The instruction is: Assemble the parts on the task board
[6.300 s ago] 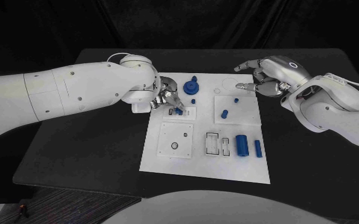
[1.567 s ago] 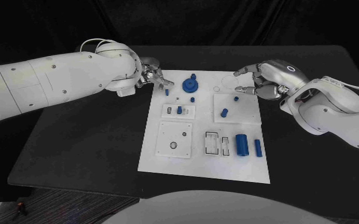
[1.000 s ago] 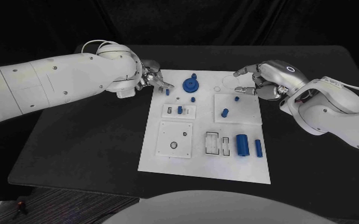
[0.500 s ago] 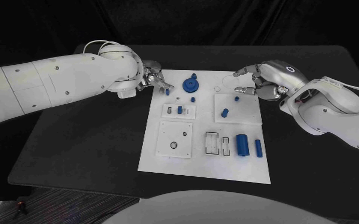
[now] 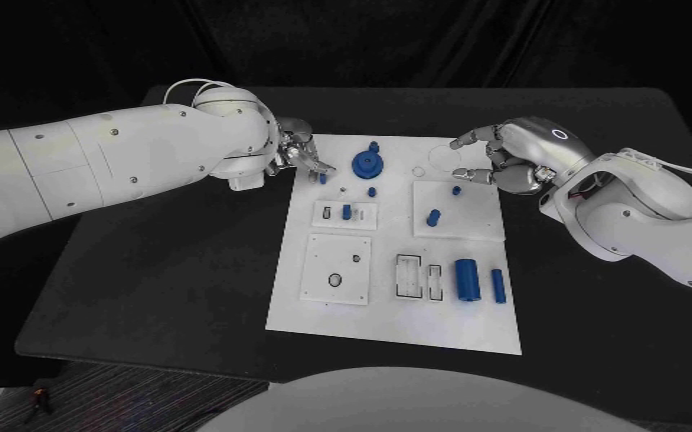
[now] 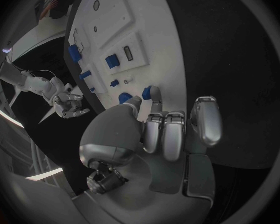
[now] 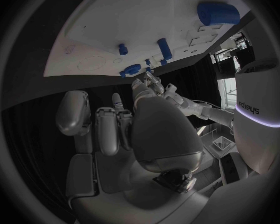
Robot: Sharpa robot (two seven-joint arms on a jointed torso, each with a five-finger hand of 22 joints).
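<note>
Black table under white task board point(image 5: 389, 302) with blue parts point(image 5: 467, 279); left hand point(image 5: 299, 152) close to one, not gripping it, right hand point(image 5: 505, 159) loosely spread, empty.

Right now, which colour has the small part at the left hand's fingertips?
Blue; the small part shows best in the left wrist view.

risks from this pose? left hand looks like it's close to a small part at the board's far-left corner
1. The left hand pinches the small blue part only at its fingertips; it could slip or tilt.
2. That hand is near the blue gear and could knock it.
3. The right hand hovers over the task board edge.
</note>
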